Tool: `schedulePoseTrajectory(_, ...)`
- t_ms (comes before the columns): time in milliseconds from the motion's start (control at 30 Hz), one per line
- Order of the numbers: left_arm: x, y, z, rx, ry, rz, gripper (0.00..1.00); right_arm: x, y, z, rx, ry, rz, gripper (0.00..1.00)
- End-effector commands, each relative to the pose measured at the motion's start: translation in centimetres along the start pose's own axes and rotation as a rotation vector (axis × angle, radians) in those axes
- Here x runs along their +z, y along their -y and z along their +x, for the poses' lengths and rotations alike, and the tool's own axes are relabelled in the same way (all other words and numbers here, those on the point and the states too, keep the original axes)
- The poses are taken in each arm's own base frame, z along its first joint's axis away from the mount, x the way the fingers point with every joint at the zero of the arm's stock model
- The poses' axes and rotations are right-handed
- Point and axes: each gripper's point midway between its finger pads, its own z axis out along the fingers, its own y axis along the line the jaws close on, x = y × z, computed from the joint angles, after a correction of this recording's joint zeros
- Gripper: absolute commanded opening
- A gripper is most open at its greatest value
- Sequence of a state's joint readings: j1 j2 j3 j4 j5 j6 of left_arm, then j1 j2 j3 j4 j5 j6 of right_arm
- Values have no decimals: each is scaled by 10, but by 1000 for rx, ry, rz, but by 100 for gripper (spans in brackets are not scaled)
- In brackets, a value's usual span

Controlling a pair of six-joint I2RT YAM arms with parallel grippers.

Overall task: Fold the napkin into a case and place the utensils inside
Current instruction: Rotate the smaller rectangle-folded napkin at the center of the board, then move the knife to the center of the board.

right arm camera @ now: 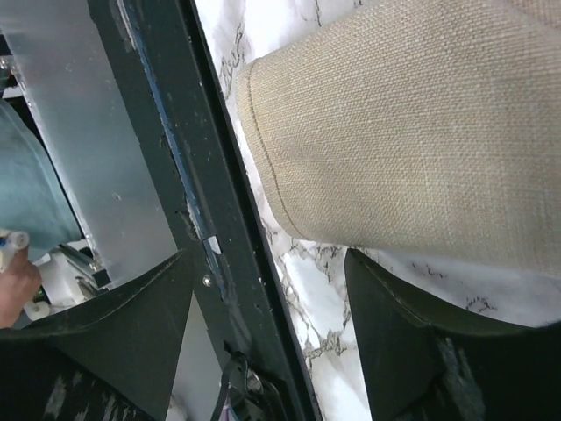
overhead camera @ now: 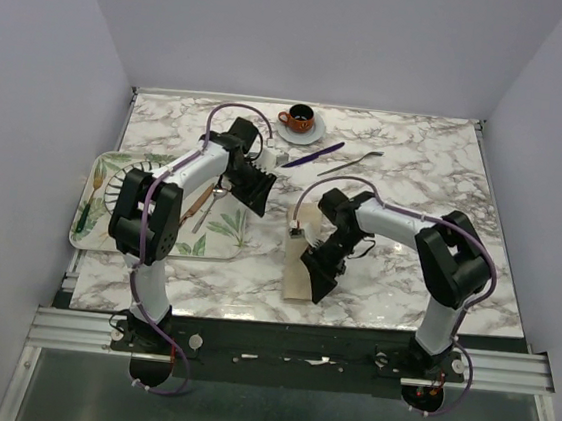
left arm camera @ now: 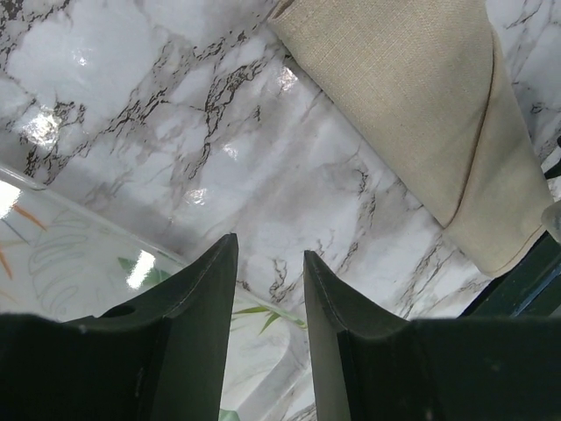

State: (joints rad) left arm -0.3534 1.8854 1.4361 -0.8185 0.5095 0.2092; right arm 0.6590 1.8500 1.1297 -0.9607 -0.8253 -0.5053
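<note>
Folding looks all but finished (the cloth lies as a narrow strip), so the step in hand seems to be the turn from shaping the case to leaving it. At the left of the overhead view sits the glossy leaf-printed tray [overhead camera: 229,227]. Just right of it the left fingers [left arm camera: 206,298] hover over the veined marble counter [overhead camera: 438,152], parted with nothing between them. Right of centre, near the counter's front edge, lies the napkin [overhead camera: 294,277]: coarse-woven beige cloth, matte, folded long and rectangular, with one soft rounded fold and a stitched hem. The right fingers [right arm camera: 394,324] stand spread wide at its near end, holding nothing. Toward the top, the slim purple knife [overhead camera: 312,154] and silver fork [overhead camera: 355,161] lie untouched on the marble. The next move probably calls for drawing both arms back from the napkin.
</note>
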Motion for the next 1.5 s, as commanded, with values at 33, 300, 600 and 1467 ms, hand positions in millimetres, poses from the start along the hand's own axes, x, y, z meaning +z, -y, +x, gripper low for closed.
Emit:
schedulePoseTrajectory(33,6,12,-3,52,-1,57,45,-47,-14,-29,-28,165,69,77)
schedulePoseTrajectory(300,-63,37,-79,291,373,-17,48,-235,80,-89,-3,462,618,78)
schedulePoseTrajectory(600,-79,35,-87,276,375,-44,48,-347,212,-160,-10,455,1061,89)
schedulePoseTrajectory(1467,-41,-15,-148,8,389,-110,54,-309,234,-185,296,717,961,86)
